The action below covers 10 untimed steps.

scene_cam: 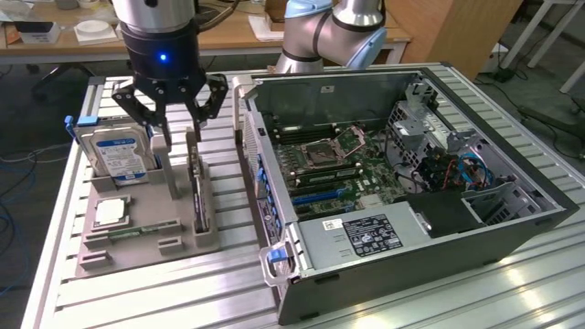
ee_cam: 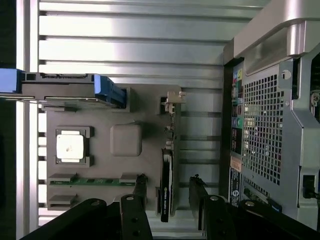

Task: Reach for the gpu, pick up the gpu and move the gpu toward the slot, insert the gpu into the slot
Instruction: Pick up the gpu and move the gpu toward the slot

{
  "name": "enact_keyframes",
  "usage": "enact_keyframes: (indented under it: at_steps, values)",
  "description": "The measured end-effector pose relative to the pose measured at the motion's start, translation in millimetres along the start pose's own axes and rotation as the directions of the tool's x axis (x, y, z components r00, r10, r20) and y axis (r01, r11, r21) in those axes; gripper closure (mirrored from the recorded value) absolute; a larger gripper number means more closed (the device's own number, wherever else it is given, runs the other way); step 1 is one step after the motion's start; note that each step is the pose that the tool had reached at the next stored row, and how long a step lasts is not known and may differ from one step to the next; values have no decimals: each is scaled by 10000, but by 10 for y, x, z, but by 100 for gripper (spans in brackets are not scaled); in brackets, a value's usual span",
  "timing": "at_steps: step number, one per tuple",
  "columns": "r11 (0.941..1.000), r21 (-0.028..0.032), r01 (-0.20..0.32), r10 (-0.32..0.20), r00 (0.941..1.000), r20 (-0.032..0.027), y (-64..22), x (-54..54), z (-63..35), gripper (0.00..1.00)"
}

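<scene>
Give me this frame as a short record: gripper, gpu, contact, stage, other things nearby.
gripper: open, low over the grey tray
gpu: on edge in its tray holder, between the jaws
contact: none seen, gap either side
stage: reaching, gpu not lifted
also on tray: hard drive, processor chip, memory stick
computer case: open, on the exterior view's right

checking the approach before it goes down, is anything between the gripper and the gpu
Nothing visible. The gripper is open above the gpu, which stands on edge in the grey tray; in the wrist view a finger sits on each side of the card. The hard drive stands apart in its own holder.
</scene>
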<state>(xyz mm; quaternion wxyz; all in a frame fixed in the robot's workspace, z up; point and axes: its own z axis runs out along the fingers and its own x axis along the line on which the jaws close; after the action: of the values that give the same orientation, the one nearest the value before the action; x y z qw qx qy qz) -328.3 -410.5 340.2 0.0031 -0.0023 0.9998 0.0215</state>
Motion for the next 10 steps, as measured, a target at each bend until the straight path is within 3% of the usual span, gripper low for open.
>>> enact_keyframes:
  at_steps: [7,10]
  values:
    - [10000,0,1,-1,10000,0,-13,-1,127,53]
    - [10000,0,0,0,10000,0,-60,0,180,53]
